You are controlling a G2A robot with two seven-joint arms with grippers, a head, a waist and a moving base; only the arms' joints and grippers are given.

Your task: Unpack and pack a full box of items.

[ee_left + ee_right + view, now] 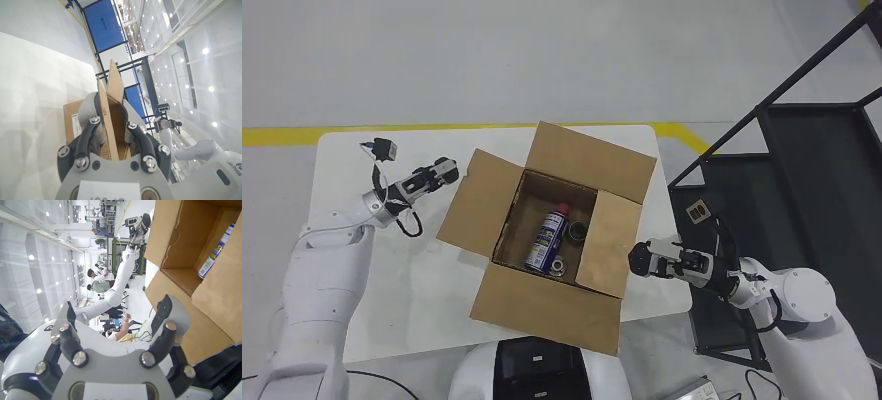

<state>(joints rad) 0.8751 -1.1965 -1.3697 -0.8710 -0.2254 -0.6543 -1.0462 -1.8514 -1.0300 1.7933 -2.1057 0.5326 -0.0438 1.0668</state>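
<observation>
An open cardboard box (pixel 504 238) stands mid-table with its flaps spread out. Inside lie a blue spray can (pixel 548 238) with a red cap and two small dark round parts (pixel 575 233). My left gripper (pixel 450 168) sits at the outer edge of the left flap (pixel 477 200); in the left wrist view this gripper (pixel 107 102) is partly open around that flap (pixel 105 121). My right gripper (pixel 637 258) hangs just outside the right flap (pixel 607 245). It is open (pixel 117 303), one finger (pixel 164 313) beside the flap (pixel 213 306), and the spray can (pixel 217 253) shows beyond.
The white table (pixel 392 290) has bare room to the left of the box. A black metal stair frame (pixel 802 170) stands close on the right, behind my right arm. A yellow floor line (pixel 342 130) runs past the table's far edge.
</observation>
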